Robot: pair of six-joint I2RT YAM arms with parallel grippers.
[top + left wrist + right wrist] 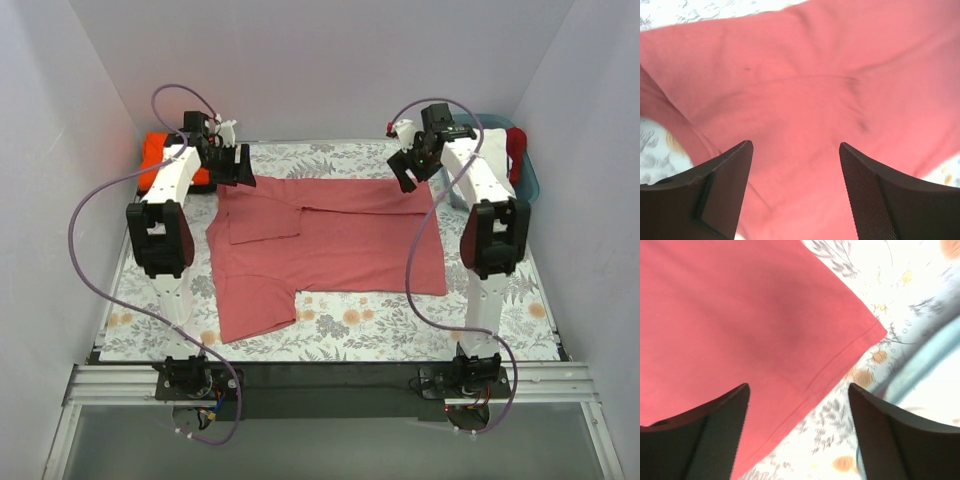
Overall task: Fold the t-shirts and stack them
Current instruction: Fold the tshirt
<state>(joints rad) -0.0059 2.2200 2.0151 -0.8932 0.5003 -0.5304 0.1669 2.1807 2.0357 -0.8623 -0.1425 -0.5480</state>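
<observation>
Hovering w/ jaws apart, empty: left gripper [238, 168] at 10 o'clock, right gripper [411, 172] at 2. Both above far corners of rose-red t-shirt [330, 245].

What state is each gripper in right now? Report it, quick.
Left gripper: open, holding nothing, above the rose-red t-shirt.
Right gripper: open, holding nothing, above that shirt's corner.
</observation>
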